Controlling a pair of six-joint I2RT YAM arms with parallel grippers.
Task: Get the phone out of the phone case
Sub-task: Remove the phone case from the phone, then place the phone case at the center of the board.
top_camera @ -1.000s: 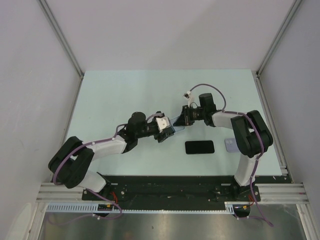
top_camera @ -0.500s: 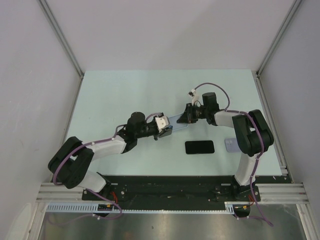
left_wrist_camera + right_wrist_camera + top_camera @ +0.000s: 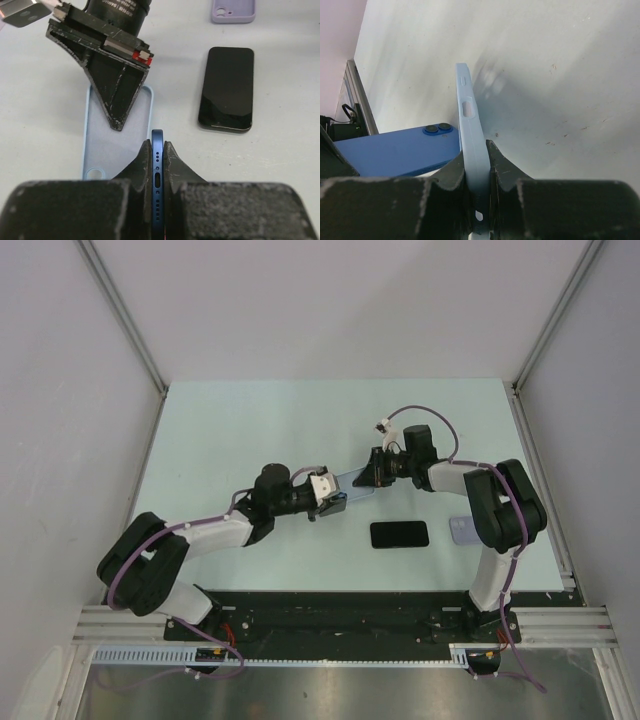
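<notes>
The blue phone is held on edge by the left jaws, which are closed narrowly on its two flat faces. In the left wrist view its thin end with the port and holes is seen at the lower middle of the frame. The pale blue case is pinched by the right jaws, which are shut on its thin wall at the lower middle of the right wrist view. The phone is outside the case: the case's hollow inside is seen bare in the left wrist view, left of centre, with a round opening at its lower corner. In the right wrist view the phone's back and two lenses are seen at the lower left, its end just beside the case. Whether the two touch cannot be told. In the top view the left arm and right arm are brought together near the centre of the counter. A black phone is laid flat on the counter below and right of centre. A purple case is seen to its right, near the right arm.
</notes>
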